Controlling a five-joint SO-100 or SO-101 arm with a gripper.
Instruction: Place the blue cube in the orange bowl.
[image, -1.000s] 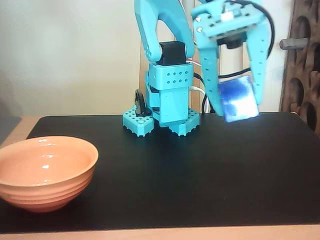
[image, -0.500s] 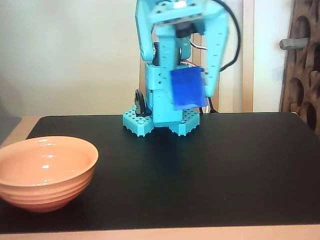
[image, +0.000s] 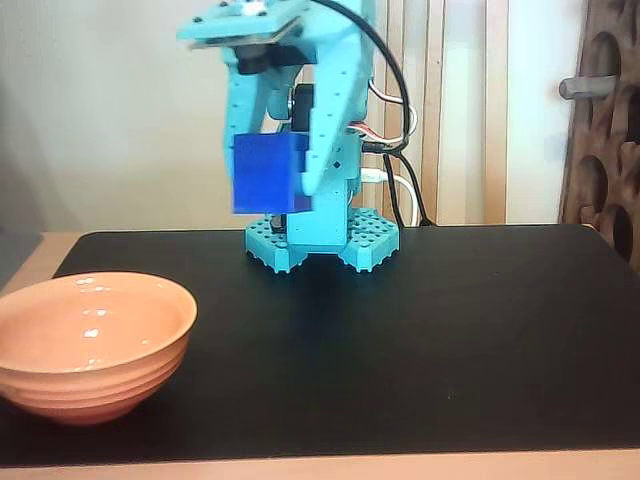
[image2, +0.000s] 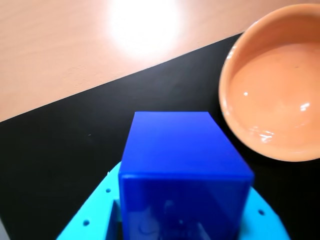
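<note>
The blue cube (image: 268, 172) is held in my turquoise gripper (image: 285, 185), lifted well above the black mat in the fixed view. In the wrist view the cube (image2: 182, 165) fills the lower middle, clamped between the turquoise jaws. The orange bowl (image: 90, 345) stands empty on the mat at the front left of the fixed view, apart from the cube. In the wrist view the bowl (image2: 275, 95) is at the upper right, its inside bare.
A black mat (image: 450, 340) covers the table. The arm's turquoise base (image: 322, 240) stands at the mat's back edge, with cables (image: 398, 150) behind it. A dark perforated panel (image: 605, 130) is at the far right. Light wood table (image2: 60, 55) shows beyond the mat.
</note>
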